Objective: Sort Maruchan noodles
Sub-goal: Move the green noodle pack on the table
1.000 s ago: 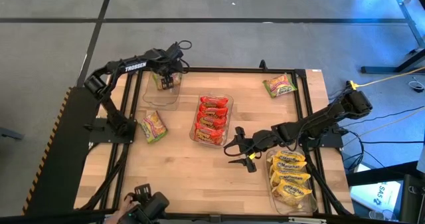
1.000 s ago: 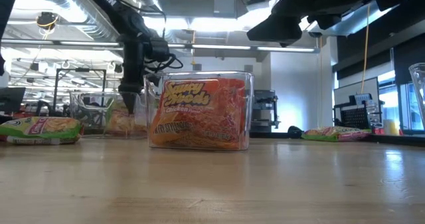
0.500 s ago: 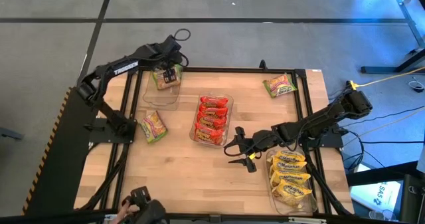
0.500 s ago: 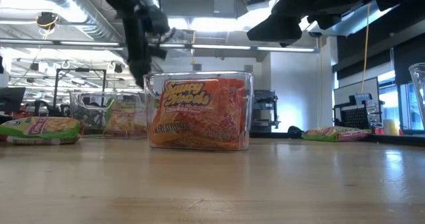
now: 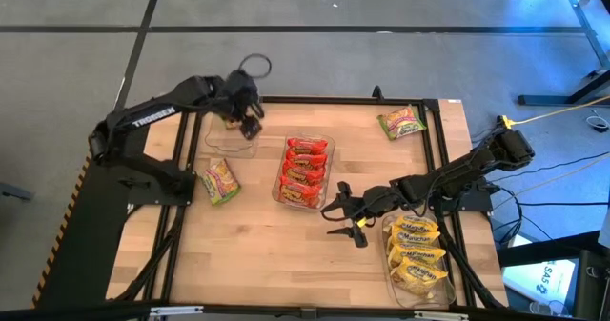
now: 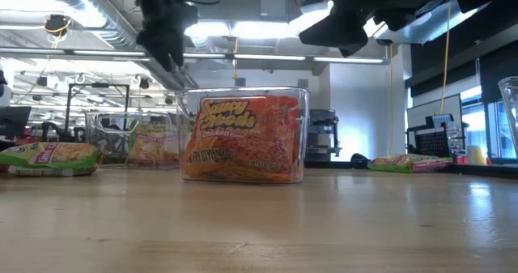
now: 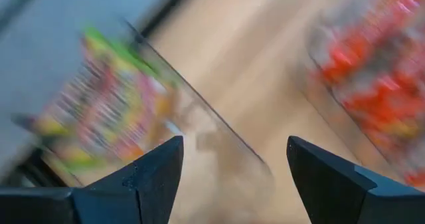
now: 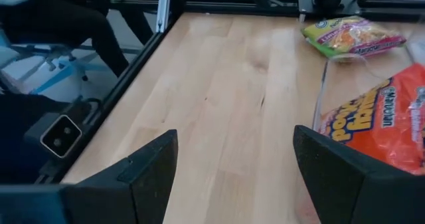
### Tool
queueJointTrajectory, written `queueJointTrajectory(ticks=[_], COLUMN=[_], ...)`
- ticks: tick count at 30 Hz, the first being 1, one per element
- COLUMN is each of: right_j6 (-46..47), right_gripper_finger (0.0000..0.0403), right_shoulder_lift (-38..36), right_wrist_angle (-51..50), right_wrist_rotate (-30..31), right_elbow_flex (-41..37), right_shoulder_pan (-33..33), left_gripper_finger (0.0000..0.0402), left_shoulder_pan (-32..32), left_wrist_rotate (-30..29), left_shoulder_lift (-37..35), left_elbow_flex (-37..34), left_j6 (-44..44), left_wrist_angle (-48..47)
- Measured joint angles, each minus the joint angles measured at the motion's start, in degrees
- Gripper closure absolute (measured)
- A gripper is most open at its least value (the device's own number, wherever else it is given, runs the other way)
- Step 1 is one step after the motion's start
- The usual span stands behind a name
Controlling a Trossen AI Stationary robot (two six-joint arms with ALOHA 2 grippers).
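Note:
My left gripper (image 5: 250,123) hangs open above the clear tray (image 5: 227,146) at the table's far left. In the left wrist view, blurred, two green noodle packets lie in that tray, below the open gripper (image 7: 232,151). The low view shows one of them (image 6: 150,147) behind the tray wall. Another green packet (image 5: 221,180) lies flat on the table near the left edge, and a fourth (image 5: 401,122) lies at the far right. Red packets (image 5: 305,169) fill the middle tray, yellow ones (image 5: 417,254) the right tray. My right gripper (image 5: 343,221) waits open between those two trays.
The black frame rails (image 5: 440,169) run along the table's left and right sides. Bare wood (image 5: 267,254) spreads over the near half of the table. In the right wrist view a person's dark-clothed legs (image 8: 60,24) show beyond the table edge.
My left gripper has risen out of the far-left tray and drifted slightly toward the table's right. The green packets stay in the tray. My right arm has kept still.

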Motion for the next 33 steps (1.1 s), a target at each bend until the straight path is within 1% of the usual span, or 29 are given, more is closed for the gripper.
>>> queueJointTrajectory(ticks=[3,7,10,13,16,19,22,27,31,33], right_j6=[1.2,2.5,3.6,3.7,3.9,4.3,4.4,3.8,2.1,1.8], right_gripper_finger=[0.013,0.013,0.013,0.013,0.013,0.013,0.013,0.013,0.013,0.013], right_shoulder_lift=[0.0,0.0,0.0,0.0,0.0,0.0,0.0,0.0,0.0,0.0], right_wrist_angle=[0.2,1.0,1.9,1.9,2.0,2.0,2.0,2.7,2.5,2.4], right_wrist_rotate=[-1.2,-1.2,-1.8,-4.6,-6.0,-6.2,-6.1,-5.7,-5.7,-5.7], right_elbow_flex=[0.0,0.0,0.1,1.2,1.9,1.9,1.9,2.7,3.4,3.4], right_shoulder_pan=[0.0,0.0,0.0,0.0,0.0,0.1,0.1,0.0,0.0,0.0], left_gripper_finger=[0.0139,0.0139,0.0139,0.0139,0.0139,0.0139,0.0139,0.0139,0.0139,0.0139], left_shoulder_pan=[-5.8,-13.7,-20.0,-25.4,-29.3,-31.2,-31.4,-30.3,-29.4,-29.2], left_wrist_rotate=[0.9,1.3,3.9,6.0,5.1,1.6,-1.5,-2.2,-7.2,-8.1], left_shoulder_lift=[-0.1,0.0,0.2,0.2,0.2,0.2,0.2,0.2,0.2,0.2], left_elbow_flex=[0.0,-0.2,-1.9,-4.7,-8.7,-13.3,-17.9,-25.7,-30.0,-31.7], left_j6=[-8.5,-20.6,-30.4,-37.1,-42.1,-47.2,-51.9,-57.3,-61.4,-61.9], left_wrist_angle=[-6.4,-14.4,-15.9,-16.1,-15.9,-17.1,-18.6,-15.0,-12.7,-10.7])
